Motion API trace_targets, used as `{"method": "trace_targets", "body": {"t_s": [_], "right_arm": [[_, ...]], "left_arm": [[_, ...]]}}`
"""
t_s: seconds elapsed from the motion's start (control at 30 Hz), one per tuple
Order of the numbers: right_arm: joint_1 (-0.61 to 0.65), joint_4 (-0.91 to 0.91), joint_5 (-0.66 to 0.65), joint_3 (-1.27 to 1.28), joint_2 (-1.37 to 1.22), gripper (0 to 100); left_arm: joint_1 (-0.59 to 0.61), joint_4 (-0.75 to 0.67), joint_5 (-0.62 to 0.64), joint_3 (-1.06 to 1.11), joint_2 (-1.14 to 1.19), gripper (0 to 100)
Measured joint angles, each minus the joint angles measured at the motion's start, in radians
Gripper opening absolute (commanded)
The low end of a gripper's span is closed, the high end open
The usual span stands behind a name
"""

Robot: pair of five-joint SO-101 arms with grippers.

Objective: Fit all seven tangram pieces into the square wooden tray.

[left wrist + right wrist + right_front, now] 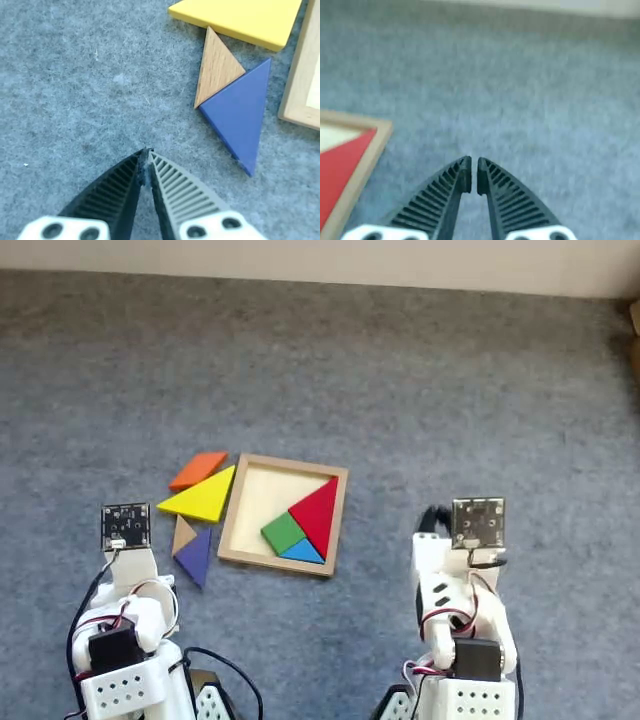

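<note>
Three pieces sit in the square wooden tray (283, 462): a red triangle (318, 510), a green square (282, 532) and a small light-blue triangle (302, 552). Four lie on the grey carpet (450, 390) between your left claw (147, 153) and the tray: an orange parallelogram (198, 469), a large yellow triangle (202, 497), a small bare-wood triangle (216, 67) and a dark blue triangle (239, 112).

Both claws are pinched closed and empty, your right claw (470, 166) off to the right of the tray.

The wood and dark blue triangles touch edge to edge, so gripping one will likely drag the other. The yellow one lies close against the rim; a push there could jolt the tray and unseat the seated pieces.

Ahead of both claws the carpet gives you room.
</note>
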State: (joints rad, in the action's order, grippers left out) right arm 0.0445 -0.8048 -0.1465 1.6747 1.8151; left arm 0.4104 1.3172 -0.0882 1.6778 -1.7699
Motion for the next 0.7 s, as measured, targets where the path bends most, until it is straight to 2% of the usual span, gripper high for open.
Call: {"method": "trace_targets", "body": {"t_s": [0.2,0.27,0.43,0.7], "right_arm": [[0.003,-0.210,0.000,0.000,0.000,3.4],[0.043,-0.259,0.008,0.000,0.000,3.4],[0.138,-0.381,0.150,0.000,0.000,3.4],[0.166,-0.443,0.207,0.000,0.005,3.4]], "left_arm": [[0.000,0.000,0.000,0.000,0.000,1],[0.000,0.000,0.000,0.000,0.000,1],[0.000,0.000,0.000,0.000,0.000,1],[0.000,0.000,0.000,0.000,0.000,1]]}}
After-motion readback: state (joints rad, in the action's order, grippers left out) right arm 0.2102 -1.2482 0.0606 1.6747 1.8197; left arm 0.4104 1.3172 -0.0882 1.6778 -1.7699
